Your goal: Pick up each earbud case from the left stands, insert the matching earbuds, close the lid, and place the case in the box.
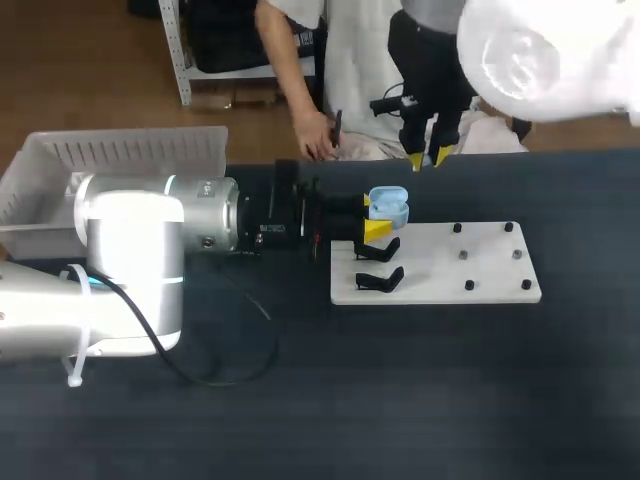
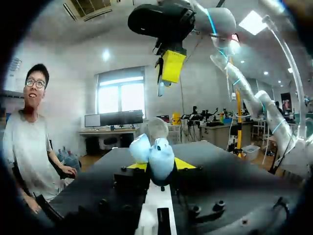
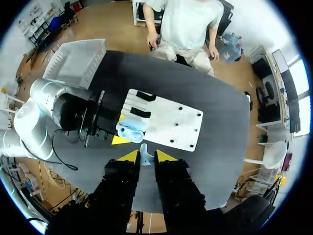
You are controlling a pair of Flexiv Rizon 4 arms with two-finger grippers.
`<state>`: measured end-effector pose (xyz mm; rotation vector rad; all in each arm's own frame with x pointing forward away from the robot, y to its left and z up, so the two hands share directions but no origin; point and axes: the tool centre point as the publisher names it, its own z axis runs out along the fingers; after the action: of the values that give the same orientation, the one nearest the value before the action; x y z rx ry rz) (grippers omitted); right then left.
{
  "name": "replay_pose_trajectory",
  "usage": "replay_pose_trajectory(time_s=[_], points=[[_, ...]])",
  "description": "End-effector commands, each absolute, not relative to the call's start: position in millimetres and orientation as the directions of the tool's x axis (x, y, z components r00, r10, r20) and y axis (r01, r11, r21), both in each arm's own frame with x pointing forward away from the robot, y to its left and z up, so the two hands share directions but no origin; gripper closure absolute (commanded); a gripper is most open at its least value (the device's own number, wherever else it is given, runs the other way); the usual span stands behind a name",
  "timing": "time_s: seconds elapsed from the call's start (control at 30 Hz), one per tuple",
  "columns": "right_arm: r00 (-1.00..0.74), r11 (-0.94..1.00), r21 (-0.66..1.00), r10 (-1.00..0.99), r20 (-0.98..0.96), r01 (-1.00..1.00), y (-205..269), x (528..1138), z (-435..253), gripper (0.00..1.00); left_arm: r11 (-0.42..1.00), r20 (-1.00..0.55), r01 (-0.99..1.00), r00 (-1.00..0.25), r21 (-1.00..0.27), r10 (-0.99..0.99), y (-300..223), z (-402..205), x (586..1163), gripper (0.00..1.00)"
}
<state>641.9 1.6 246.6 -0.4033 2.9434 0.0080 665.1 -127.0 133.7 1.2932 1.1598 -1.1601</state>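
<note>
While the left claw (image 1: 378, 218) is clenched on the pale blue earbud case (image 1: 389, 206), the case sits between its yellow tips with the lid raised. It is held over the near edge of the white board (image 1: 480, 270). Two black stands (image 1: 380, 281) lie just beside that claw. The right claw (image 3: 146, 156) grasps a small pale earbud (image 3: 145, 152), above the case and apart from it. The box (image 1: 60, 165) lies well to the left of the left claw.

The left arm (image 1: 130, 270) is a thick white cylinder with a brushed silver collar, then a black wrist block. The left tool (image 1: 381, 218) ends in bright yellow tips. A thin black cable (image 1: 240, 365) loops off it. The right arm (image 1: 540, 50) is rounded, glossy white, and the right tool (image 1: 431, 155) is black and yellow-tipped.
</note>
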Motion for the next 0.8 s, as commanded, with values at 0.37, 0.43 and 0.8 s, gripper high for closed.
replay_pose_trajectory(time_s=[0.37,0.43,0.8], points=[[-0.953,0.963,-0.02,-0.268,-0.141,-0.268,4,645,248,1.0,-0.029,-0.996,0.996,0.081,0.08,0.029,-128,133,664,1.0],[-0.953,0.963,-0.017,-0.268,-0.141,-0.268,6,645,248,1.0,-0.029,-0.996,0.996,0.081,0.08,0.029,-128,133,664,1.0],[-0.956,0.962,-0.139,-0.253,-0.151,-0.233,31,633,240,1.0,-0.029,-0.996,0.996,0.081,0.08,0.029,-128,133,664,1.0]])
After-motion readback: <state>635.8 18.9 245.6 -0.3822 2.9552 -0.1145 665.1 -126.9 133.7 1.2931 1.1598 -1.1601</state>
